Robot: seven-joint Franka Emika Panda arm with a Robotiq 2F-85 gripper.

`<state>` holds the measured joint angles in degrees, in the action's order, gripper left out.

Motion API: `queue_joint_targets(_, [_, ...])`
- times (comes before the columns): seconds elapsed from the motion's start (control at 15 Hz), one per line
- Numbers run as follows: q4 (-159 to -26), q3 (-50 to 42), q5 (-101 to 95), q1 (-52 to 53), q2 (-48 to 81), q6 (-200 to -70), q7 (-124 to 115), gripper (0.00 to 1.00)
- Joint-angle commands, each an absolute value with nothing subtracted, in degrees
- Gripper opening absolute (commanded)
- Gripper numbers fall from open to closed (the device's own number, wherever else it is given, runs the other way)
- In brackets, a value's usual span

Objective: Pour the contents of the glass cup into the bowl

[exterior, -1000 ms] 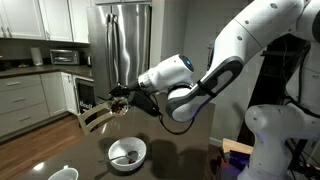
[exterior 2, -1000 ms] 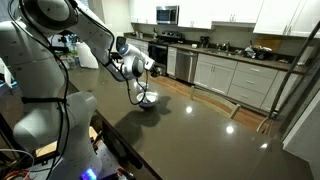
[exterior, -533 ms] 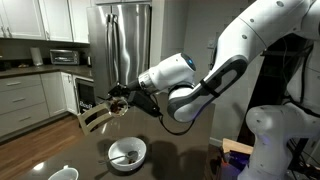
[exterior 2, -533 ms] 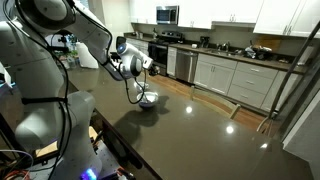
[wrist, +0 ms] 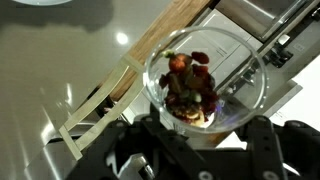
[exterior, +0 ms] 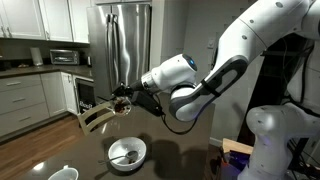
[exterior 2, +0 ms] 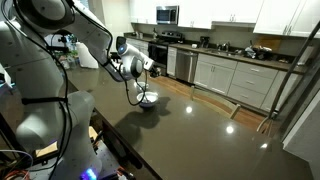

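Glass fills only the middle of the wrist view: my gripper (exterior: 119, 100) is clenched around the glass cup (wrist: 207, 80), jaws pressed to its sides, because a loose hold on something this smooth and narrow would let it slip once it tips. I hold it high in the air, well above the counter (exterior 2: 200, 130), so that it clears every rim below.

The contents (wrist: 190, 85), reddish-brown bits, lie heaped together inside the glass. I see none falling out, so I judge the pour not yet done. Whether the glass is upright or already leaning I cannot tell for sure.

The bowl (exterior: 127, 153) stands on the counter below the glass and a touch to the right of it in an exterior view. That is why I hang here: the bits should fall into the wide dish and not beside it. Something dark lies in the bowl, too small to name. A smaller white cup (exterior: 63, 174) sits nearer and to the left, well apart from the bowl. It is a poor place for stray bits, so my tilt should face away from it.
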<state>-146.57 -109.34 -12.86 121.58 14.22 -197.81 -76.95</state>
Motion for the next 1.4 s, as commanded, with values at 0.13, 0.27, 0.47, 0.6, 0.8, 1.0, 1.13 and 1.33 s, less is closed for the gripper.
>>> queue_joint_targets(0.13, [-148.2, -109.4, -12.2, 120.4, 15.1, -198.2, -74.7, 0.42])
queue_joint_targets(0.27, [-149.2, -109.0, -12.3, 119.7, 14.7, -198.2, -74.4, 0.42])
queue_joint_targets(0.47, [-153.1, -108.0, -10.5, 123.0, 17.3, -198.2, -76.6, 0.42])
queue_joint_targets(0.6, [-154.6, -106.8, -10.3, 124.0, 17.5, -198.2, -76.8, 0.42])
queue_joint_targets(0.8, [-153.6, -106.9, -12.3, 122.9, 14.7, -197.8, -76.3, 0.67])
queue_joint_targets(1.0, [-153.5, -107.1, -12.3, 122.7, 14.4, -197.8, -76.3, 0.42])
queue_joint_targets(1.13, [-153.7, -105.4, -11.9, 120.7, 14.7, -198.2, -76.0, 0.42])
queue_joint_targets(1.33, [-152.7, -103.2, -11.1, 118.3, 16.2, -198.2, -76.0, 0.42])
